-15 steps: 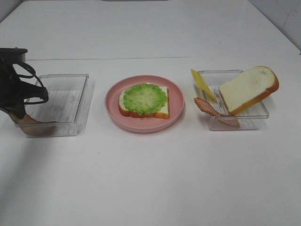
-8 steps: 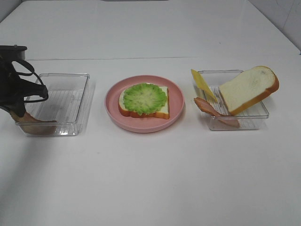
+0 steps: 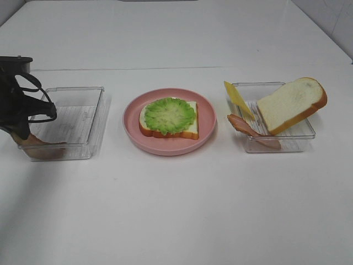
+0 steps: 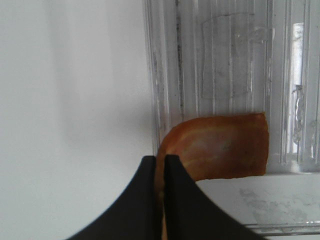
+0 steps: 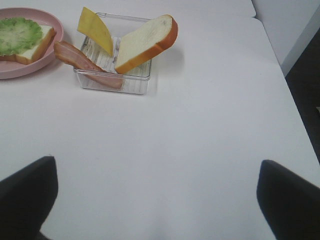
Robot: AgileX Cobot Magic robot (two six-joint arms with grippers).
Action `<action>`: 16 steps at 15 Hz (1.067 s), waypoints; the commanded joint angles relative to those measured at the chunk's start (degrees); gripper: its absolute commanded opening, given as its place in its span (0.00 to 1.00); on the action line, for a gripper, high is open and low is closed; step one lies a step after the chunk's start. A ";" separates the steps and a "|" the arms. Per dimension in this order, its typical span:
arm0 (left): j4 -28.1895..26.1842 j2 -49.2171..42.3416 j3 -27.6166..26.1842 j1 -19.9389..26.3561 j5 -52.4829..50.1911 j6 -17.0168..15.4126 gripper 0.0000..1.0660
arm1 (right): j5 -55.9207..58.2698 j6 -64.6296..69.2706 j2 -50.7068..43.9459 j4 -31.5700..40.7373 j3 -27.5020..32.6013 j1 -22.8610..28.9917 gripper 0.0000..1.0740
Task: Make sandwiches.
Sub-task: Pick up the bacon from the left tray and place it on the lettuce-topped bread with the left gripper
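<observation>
The left gripper (image 4: 160, 160) is at the left edge of the white table (image 3: 176, 210). Its black jaws are pressed together on one end of a reddish-brown toy bacon strip (image 4: 220, 150). The rest of that strip lies on the ribbed floor of a clear rectangular plastic tray (image 3: 77, 88), in the tray's near left corner, and curves up to the jaws.

At the table's middle sits a round pink plate (image 3: 207, 118) holding the sandwich as built so far. It consists of one white toy bread slice with an orange-brown crust (image 3: 190, 131), lying flat, and a ruffled green lettuce leaf (image 3: 170, 115) on top of it. The leaf covers most of the slice.

Toward the table's right edge stands a second clear plastic tray (image 3: 300, 141). A second white bread slice (image 3: 292, 105) leans in it, tilted, with its rounded top past the tray's right wall. A yellow cheese slice (image 3: 238, 99) stands tilted at the tray's far left corner and pokes above the rim. A second bacon strip (image 3: 245, 128) rests across the tray's left wall, one end outside and one end down inside by the near wall.

The right gripper (image 5: 157, 200) shows only in its own wrist view. Its dark jaws are spread wide with nothing between them, above bare tabletop and well apart from the second tray.
</observation>
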 commanded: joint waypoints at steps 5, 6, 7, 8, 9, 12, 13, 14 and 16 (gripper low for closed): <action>-0.97 0.34 -0.80 -0.23 1.89 -0.11 0.16 | -0.11 -0.23 -1.20 -0.23 0.06 -0.06 0.92; -0.97 0.34 -0.80 -0.23 2.12 -0.11 0.24 | -0.11 -0.23 -1.20 -0.23 0.06 -0.06 0.92; -0.97 0.34 -0.80 -0.23 2.18 -0.11 0.27 | -0.11 -0.23 -1.20 -0.23 0.06 -0.06 0.92; -0.97 0.34 -0.80 -0.23 2.18 -0.11 0.28 | -0.11 -0.23 -1.20 -0.23 0.06 -0.06 0.92; -0.97 0.34 -0.80 -0.23 2.18 -0.11 0.28 | -0.11 -0.23 -1.20 -0.23 0.06 -0.06 0.92; -0.97 0.34 -0.80 -0.23 2.35 -0.11 0.28 | -0.11 -0.23 -1.20 -0.23 0.06 -0.06 0.92; -0.97 0.34 -0.80 -0.23 2.46 -0.11 0.28 | -0.11 -0.23 -1.20 -0.23 0.06 -0.06 0.92; -0.97 0.34 -0.80 -0.23 2.69 -0.11 0.28 | -0.11 -0.23 -1.20 -0.23 0.06 -0.06 0.92; -0.97 -0.46 -0.80 -0.29 3.09 -0.11 0.28 | -0.11 -0.23 -1.20 -0.23 0.06 -0.06 0.92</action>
